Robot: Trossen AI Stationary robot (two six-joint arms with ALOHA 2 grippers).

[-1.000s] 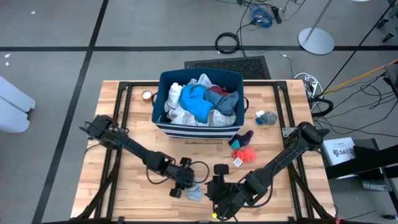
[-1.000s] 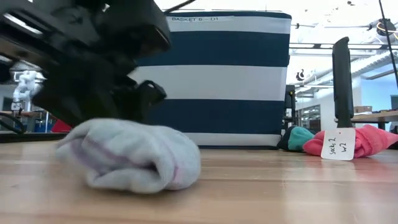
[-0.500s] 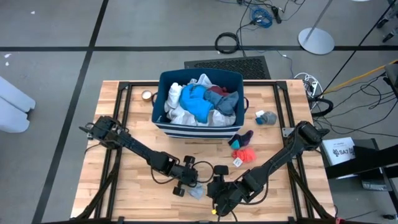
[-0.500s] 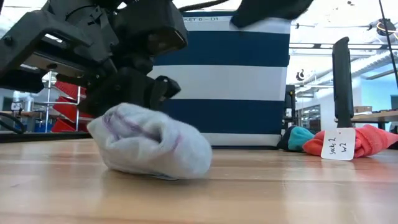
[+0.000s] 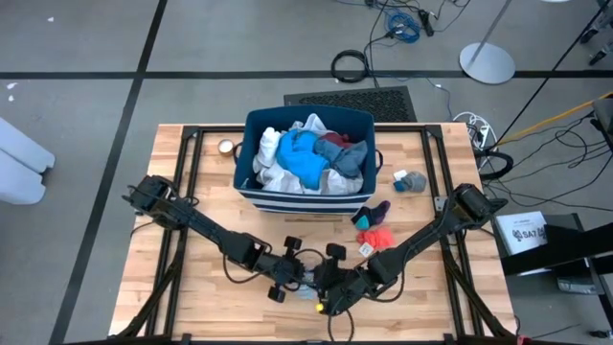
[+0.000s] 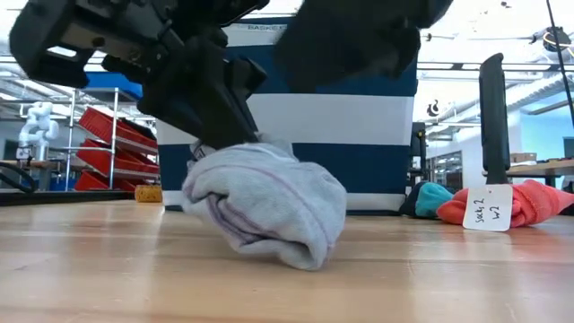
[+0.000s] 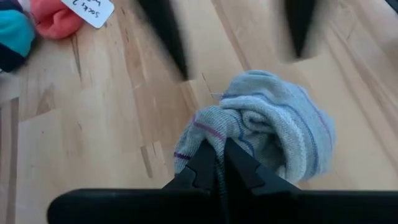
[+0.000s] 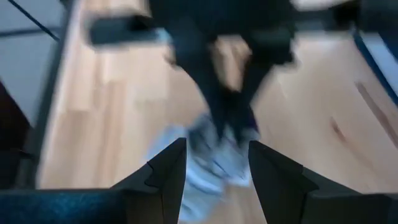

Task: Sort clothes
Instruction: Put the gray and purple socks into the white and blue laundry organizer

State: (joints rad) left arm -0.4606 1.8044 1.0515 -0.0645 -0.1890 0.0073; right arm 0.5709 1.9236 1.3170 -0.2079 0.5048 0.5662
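The left hand [image 7: 219, 163] has just snapped together on the pale grey sock [image 7: 261, 134], its fingers pressed tight with a fold of fabric pinched between them, where a second ago they stood wide around it. On the low view the sock [image 6: 269, 211] now hangs bunched from that hand, its underside just brushing the bench [image 6: 108, 269], no longer lying slack. From above, this is happening at about six o'clock on the bench [image 5: 192, 287], the left hand [image 5: 299, 276] and the right hand [image 5: 324, 287] almost nose to nose. The right hand has swung in close, its fingers [image 8: 166, 168] spread on either side of the sock [image 8: 211, 162], gripping nothing. That looks like a pick secured. The rest waits: the striped bin [image 5: 306, 153] at twelve o'clock is heaped with garments, the red-pink sock [image 5: 375, 239] and dark sock [image 5: 374, 213] lie toward three o'clock, and a grey-blue sock [image 5: 410, 180] sits farther out.
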